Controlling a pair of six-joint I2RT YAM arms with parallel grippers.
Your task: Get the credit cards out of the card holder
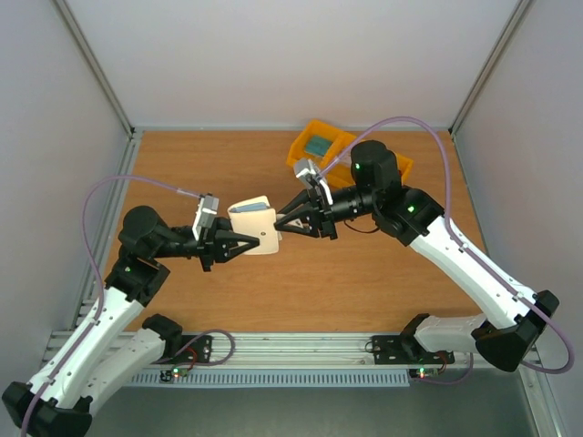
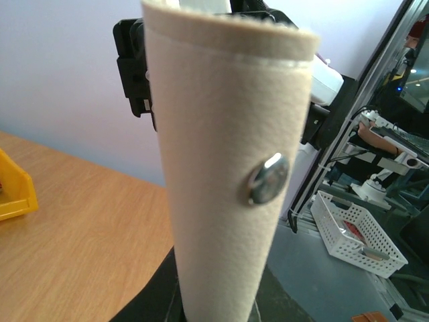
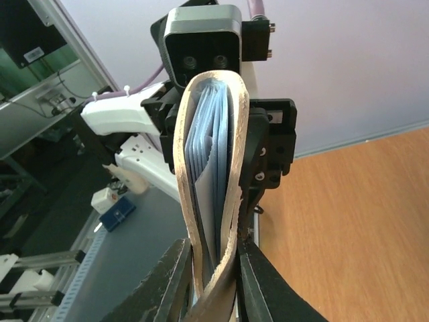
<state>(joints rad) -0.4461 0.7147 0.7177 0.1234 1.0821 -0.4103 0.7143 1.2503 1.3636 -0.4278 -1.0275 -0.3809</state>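
Observation:
The card holder [image 1: 253, 228] is cream-white and hangs in the air above the table's middle, between the two arms. My left gripper [image 1: 248, 246] is shut on its near-left end. In the left wrist view the card holder [image 2: 228, 168] fills the frame upright, with its metal snap [image 2: 267, 178] facing the camera and my left gripper [image 2: 214, 312] at its foot. My right gripper [image 1: 281, 223] meets its right edge. In the right wrist view the right gripper [image 3: 214, 282] is still part open around the two cream flaps of the card holder [image 3: 182, 168]. Pale grey-blue inner layers [image 3: 211, 154] show between the flaps. The credit cards are not distinguishable among them.
A yellow bin tray [image 1: 296, 157] stands at the back of the table behind the right arm, with a teal-grey rectangle [image 1: 319, 146] lying in one compartment. Its corner [image 2: 13, 194] shows at the left of the left wrist view. A white basket [image 2: 355, 235] sits off the table.

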